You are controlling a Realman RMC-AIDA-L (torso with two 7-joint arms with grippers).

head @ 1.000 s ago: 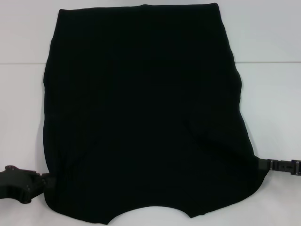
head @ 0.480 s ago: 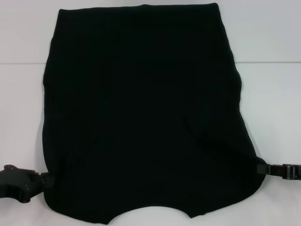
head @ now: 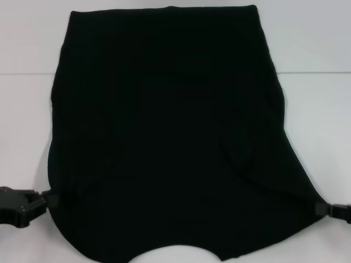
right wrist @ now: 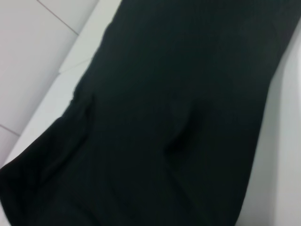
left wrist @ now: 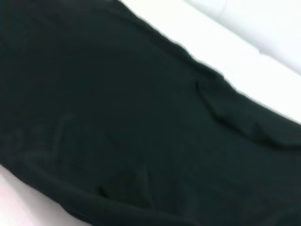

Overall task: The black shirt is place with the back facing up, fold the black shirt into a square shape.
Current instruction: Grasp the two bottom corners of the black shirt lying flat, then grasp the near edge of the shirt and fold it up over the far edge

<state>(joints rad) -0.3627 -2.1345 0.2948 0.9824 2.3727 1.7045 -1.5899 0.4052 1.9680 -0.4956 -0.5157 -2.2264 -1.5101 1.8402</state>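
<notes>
The shirt [head: 170, 137] lies flat on the white table [head: 318, 109], long axis running away from the robot — neckline nearest it. The left gripper [head: 41, 200] and right gripper [head: 323, 209] sit at its near corners; grip unclear.

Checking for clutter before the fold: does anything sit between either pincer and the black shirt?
Nothing visible does. The left pincer and right pincer both meet the black shirt at its near corners on the white table.
</notes>
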